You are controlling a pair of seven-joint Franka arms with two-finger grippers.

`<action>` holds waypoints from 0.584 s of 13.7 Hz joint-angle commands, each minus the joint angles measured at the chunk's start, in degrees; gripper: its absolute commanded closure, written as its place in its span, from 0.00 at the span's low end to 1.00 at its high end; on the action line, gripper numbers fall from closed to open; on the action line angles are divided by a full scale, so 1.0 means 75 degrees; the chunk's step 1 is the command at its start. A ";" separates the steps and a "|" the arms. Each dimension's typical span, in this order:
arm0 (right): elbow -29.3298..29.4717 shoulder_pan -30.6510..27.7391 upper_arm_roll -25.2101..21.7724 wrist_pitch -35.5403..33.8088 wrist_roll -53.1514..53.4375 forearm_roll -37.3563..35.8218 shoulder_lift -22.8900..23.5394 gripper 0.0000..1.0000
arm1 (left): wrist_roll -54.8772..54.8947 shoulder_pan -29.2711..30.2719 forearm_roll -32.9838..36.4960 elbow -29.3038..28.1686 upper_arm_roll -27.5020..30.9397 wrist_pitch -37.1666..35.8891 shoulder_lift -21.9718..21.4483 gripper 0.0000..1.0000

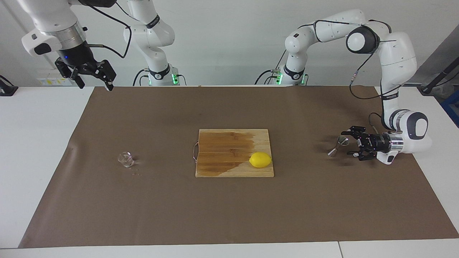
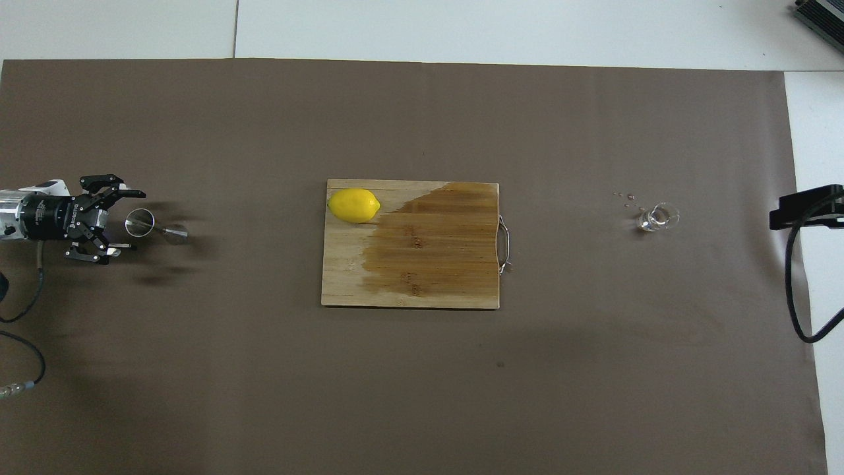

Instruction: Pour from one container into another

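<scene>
In the facing view, the steel jigger point(image 1: 338, 145) is seen standing on the brown mat point(image 1: 229, 215) toward the left arm's end of the table, and the left gripper point(image 1: 354, 144) is being held low just beside it with its fingers spread wide — nothing is being grasped. Whether a fingertip is touching the jigger cannot be told. The glass cup point(image 1: 126, 159) is standing well apart, toward the right arm's end, with a few droplets point(image 1: 136, 174) lying on the mat near it. The right gripper point(image 1: 94, 76) is waiting high over the mat's edge at its own end, released and holding nothing. A cutting board point(image 1: 233, 153) with a lemon point(image 1: 260, 159) on it is lying between the two containers.

In the overhead view, the jigger point(image 2: 153, 227) is shown just in front of the spread fingers of the left gripper point(image 2: 117, 221), and the cup point(image 2: 657, 217) is shown alone on the mat, with only a black part of the right arm's hand showing at the picture's edge.

Judged from this, neither container is being held — whether any pouring has been done cannot be told.
</scene>
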 commanded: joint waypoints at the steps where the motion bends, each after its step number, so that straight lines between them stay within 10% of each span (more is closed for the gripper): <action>1: -0.0233 -0.0008 0.0039 0.0119 0.0022 -0.0052 -0.0182 0.00 | 0.0192 0.0051 0.0000 -0.0275 -0.0046 0.0119 -0.0067 0.00; 8: -0.0233 -0.0008 0.0039 0.0119 0.0010 -0.0052 -0.0182 0.00 | 0.0250 0.0075 -0.0188 -0.0276 -0.0057 0.0107 -0.0067 0.00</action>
